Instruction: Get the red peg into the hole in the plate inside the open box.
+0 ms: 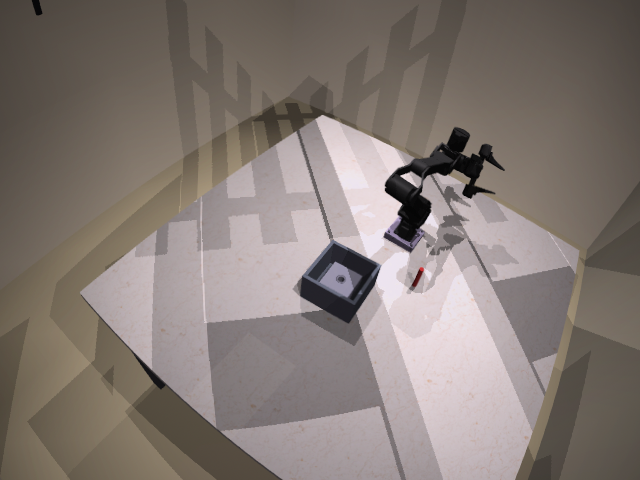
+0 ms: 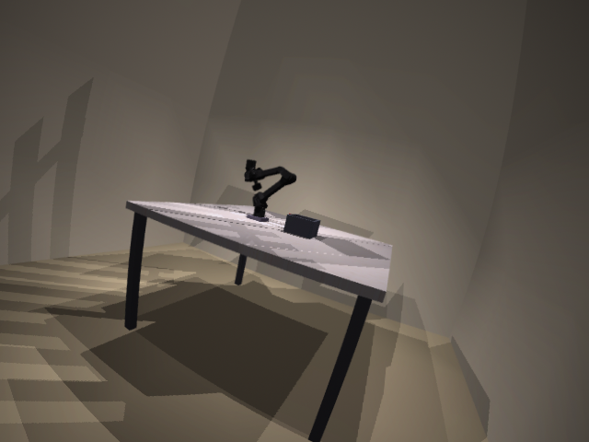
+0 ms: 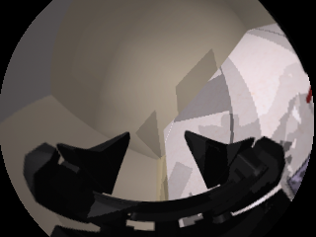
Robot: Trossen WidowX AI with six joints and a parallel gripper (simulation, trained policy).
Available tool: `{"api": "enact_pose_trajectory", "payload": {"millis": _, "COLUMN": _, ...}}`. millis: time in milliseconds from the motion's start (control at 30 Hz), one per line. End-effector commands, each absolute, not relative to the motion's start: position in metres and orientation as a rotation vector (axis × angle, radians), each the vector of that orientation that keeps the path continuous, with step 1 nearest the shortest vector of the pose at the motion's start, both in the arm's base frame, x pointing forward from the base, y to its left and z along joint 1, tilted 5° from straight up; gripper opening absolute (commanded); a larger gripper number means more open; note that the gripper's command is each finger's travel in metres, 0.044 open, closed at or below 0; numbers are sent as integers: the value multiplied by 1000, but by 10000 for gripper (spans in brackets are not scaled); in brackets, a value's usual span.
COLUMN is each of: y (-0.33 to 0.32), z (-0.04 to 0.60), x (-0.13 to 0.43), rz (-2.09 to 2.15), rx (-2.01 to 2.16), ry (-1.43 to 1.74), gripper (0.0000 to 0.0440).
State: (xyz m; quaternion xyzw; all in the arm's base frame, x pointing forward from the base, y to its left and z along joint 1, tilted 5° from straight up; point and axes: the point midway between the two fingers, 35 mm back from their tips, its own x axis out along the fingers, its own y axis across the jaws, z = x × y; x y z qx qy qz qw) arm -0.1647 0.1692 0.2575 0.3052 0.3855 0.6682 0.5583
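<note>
The red peg [image 1: 417,277] [image 3: 309,95] appears to stand upright on the table between the box and the arm's front side; only a sliver shows at the wrist view's right edge. The open dark box [image 1: 325,297] [image 2: 301,226] stands beside it. Inside lies a light plate [image 1: 328,272] with a round hole [image 1: 340,279], with no peg in it. My gripper [image 1: 499,180] [image 3: 157,134] is wide open and empty, raised above the table and well away from the peg. In the exterior view the peg is not visible and the fingers are too small to read.
The arm's base [image 1: 393,238] [image 2: 257,218] is fixed on the table [image 1: 439,372] [image 2: 352,268], behind the peg and box. The table's edge runs beneath the raised gripper's side. Striped shadows fall over the table and walls.
</note>
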Motion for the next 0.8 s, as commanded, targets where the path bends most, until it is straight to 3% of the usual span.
{"api": "enact_pose_trajectory", "payload": {"millis": 0, "y": 171, "z": 261, "x": -163, "rz": 1569, "rx": 731, "ry": 910, "gripper": 423}}
{"api": "enact_pose_trajectory", "payload": {"millis": 33, "y": 174, "z": 264, "x": -161, "rz": 1561, "rx": 740, "ry": 908, "gripper": 440}}
{"api": "enact_pose_trajectory", "payload": {"millis": 767, "y": 276, "z": 300, "x": -48, "rz": 1238, "rx": 570, "ry": 621, "gripper": 440}}
